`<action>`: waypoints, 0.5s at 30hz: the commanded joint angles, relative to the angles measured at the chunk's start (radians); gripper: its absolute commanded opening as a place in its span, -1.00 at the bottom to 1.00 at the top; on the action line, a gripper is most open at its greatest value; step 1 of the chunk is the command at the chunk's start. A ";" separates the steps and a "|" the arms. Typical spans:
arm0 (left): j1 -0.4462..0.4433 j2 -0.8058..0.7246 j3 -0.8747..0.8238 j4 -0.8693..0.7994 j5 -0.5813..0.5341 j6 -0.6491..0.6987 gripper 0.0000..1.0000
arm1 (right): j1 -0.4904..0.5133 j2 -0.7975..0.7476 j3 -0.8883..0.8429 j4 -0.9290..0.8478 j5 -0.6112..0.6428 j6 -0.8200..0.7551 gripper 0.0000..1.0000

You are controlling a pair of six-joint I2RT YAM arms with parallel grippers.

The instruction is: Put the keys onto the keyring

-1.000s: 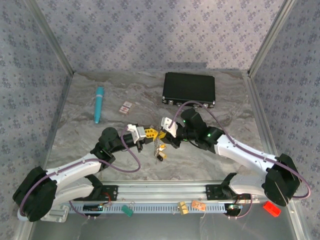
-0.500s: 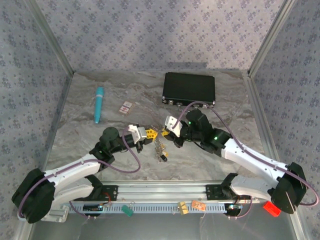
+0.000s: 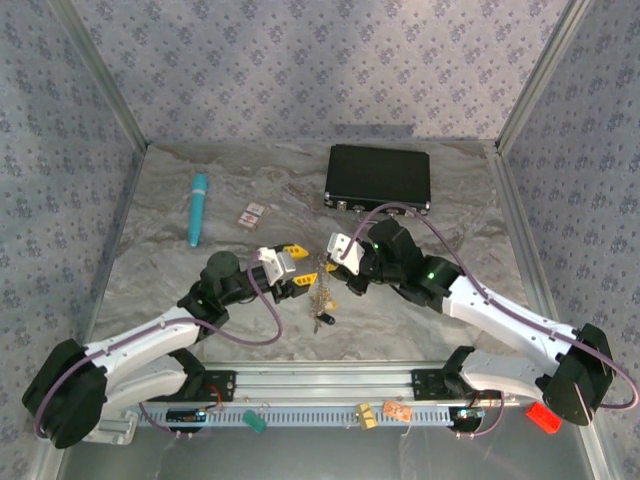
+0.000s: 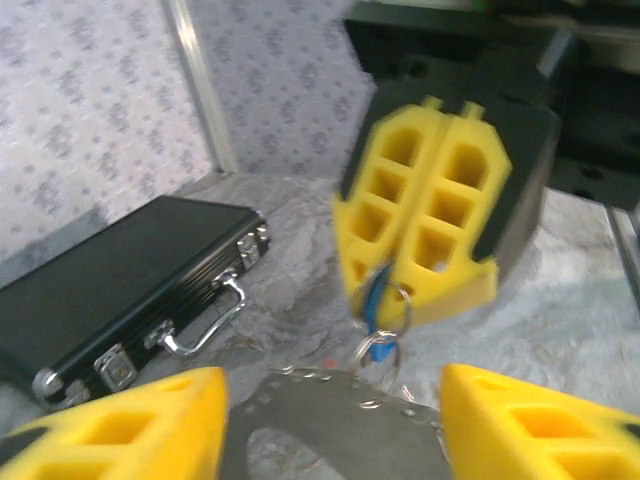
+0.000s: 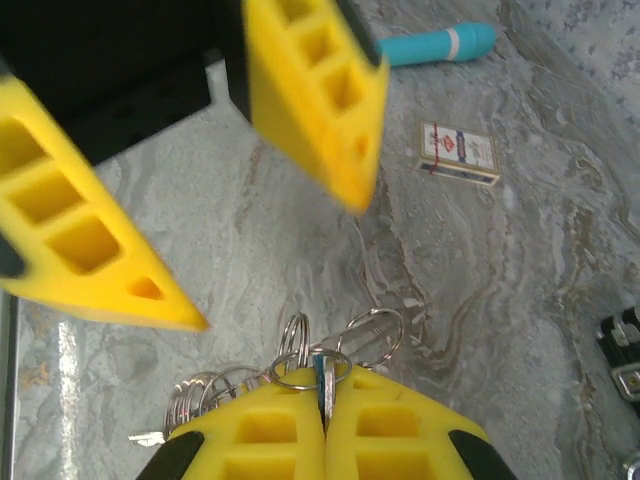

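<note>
Right wrist view: the right gripper (image 5: 322, 380) is clamped on the blue key (image 5: 319, 370) and the rings of the keyring (image 5: 300, 358), which dangles mid-table. Opposite, the left gripper (image 5: 278, 260) has just let go, its jaws now standing apart. The key is probably threaded, or at least handed over. Print on the small card (image 5: 458, 152) is too small to read.

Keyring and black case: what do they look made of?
Keyring: thin, bright silvery wire that glints, likely steel. Black case: smooth dark shell, plastic or coated metal, unclear which. Its handle and latches shine like chromed metal.
</note>
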 commanded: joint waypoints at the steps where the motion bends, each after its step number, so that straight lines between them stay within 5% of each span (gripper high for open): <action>1: -0.001 -0.098 -0.002 -0.021 -0.212 -0.037 0.83 | 0.011 0.013 0.084 -0.070 0.063 -0.043 -1.00; 2: 0.001 -0.118 0.013 -0.074 -0.287 -0.062 0.99 | 0.014 0.021 0.097 -0.086 0.070 -0.051 -1.00; 4: 0.028 -0.151 0.066 -0.248 -0.523 -0.158 1.00 | 0.024 0.044 0.129 -0.096 0.071 -0.059 -1.00; 6: 0.095 -0.178 0.096 -0.378 -0.641 -0.271 1.00 | 0.037 0.075 0.159 -0.088 0.060 -0.064 -1.00; 11: 0.333 -0.254 0.114 -0.599 -0.732 -0.619 1.00 | 0.105 0.219 0.306 -0.061 0.047 -0.090 -1.00; 15: 0.427 -0.285 0.125 -0.660 -0.745 -0.723 1.00 | 0.133 0.344 0.448 -0.008 0.025 -0.097 -1.00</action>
